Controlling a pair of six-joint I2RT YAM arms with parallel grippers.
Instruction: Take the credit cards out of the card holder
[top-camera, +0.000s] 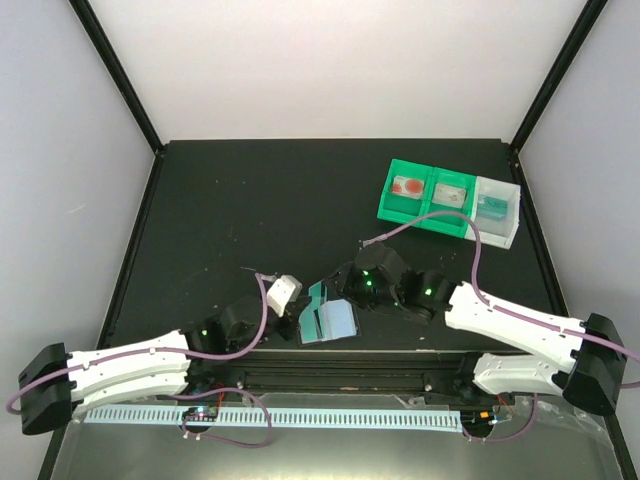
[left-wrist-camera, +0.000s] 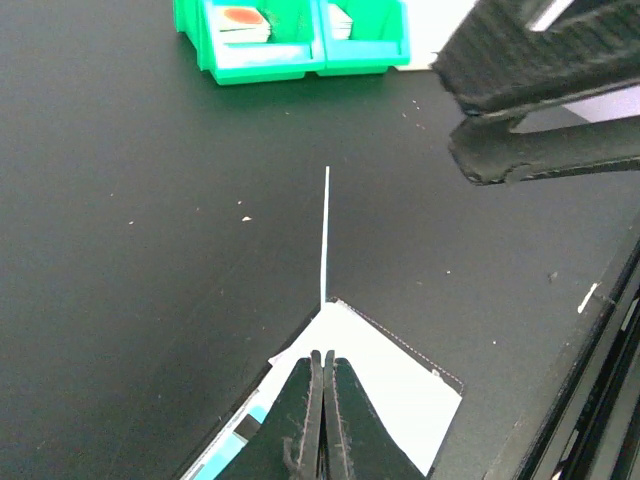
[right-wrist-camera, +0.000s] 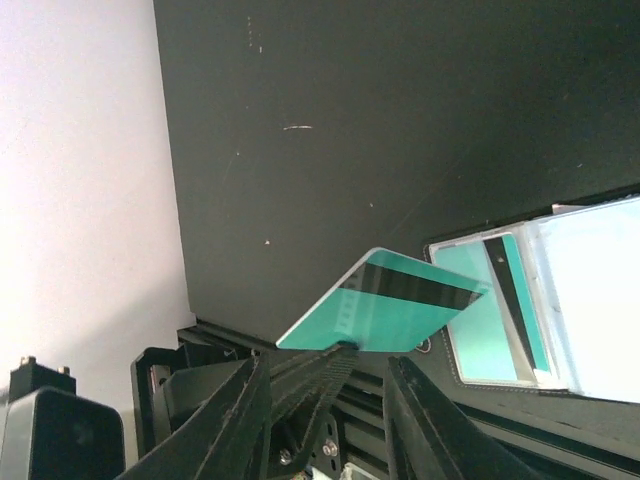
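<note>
The card holder (top-camera: 338, 322) lies open near the table's front edge, with a pale panel (left-wrist-camera: 400, 385) and black stitched rim. My left gripper (left-wrist-camera: 322, 357) is shut on a teal credit card, which stands edge-on as a white line (left-wrist-camera: 325, 230). The same card (right-wrist-camera: 395, 305) with its black stripe tilts just above my right gripper (right-wrist-camera: 328, 365). Those jaws stand apart and neither finger touches the card. Another teal card (right-wrist-camera: 480, 325) sits in the holder's pocket beside a pale blue panel (right-wrist-camera: 590, 300). In the top view the right gripper (top-camera: 345, 290) hovers at the holder's far edge.
A green-and-white three-compartment tray (top-camera: 448, 200) holding small items stands at the back right, also seen in the left wrist view (left-wrist-camera: 290, 45). The black table's front rail (top-camera: 340, 375) runs right in front of the holder. Black frame posts rise at the table's far corners.
</note>
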